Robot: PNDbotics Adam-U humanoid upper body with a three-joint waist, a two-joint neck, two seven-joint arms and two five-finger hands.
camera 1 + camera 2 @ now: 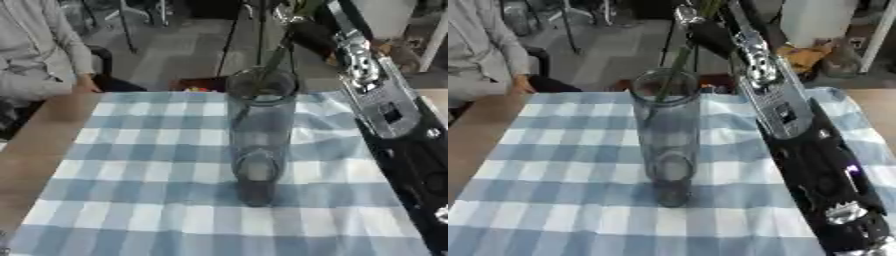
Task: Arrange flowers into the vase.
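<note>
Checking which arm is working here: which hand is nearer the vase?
Right. The right hand is above and just behind the vase rim, holding a green stem that dips into the mouth. The left hand shows in neither view.

One glass vase (667,140), one green stem (677,62), one checked cloth (140,150).

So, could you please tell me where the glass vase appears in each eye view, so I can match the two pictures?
Left eye view: the glass vase stands right of centre on the checked cloth, rim near the cloth's far edge.
Right eye view: the vase sits almost at centre, with the right arm close on its right.
Shared landmark: the green stem slanting into the vase mouth from the right hand.
</note>
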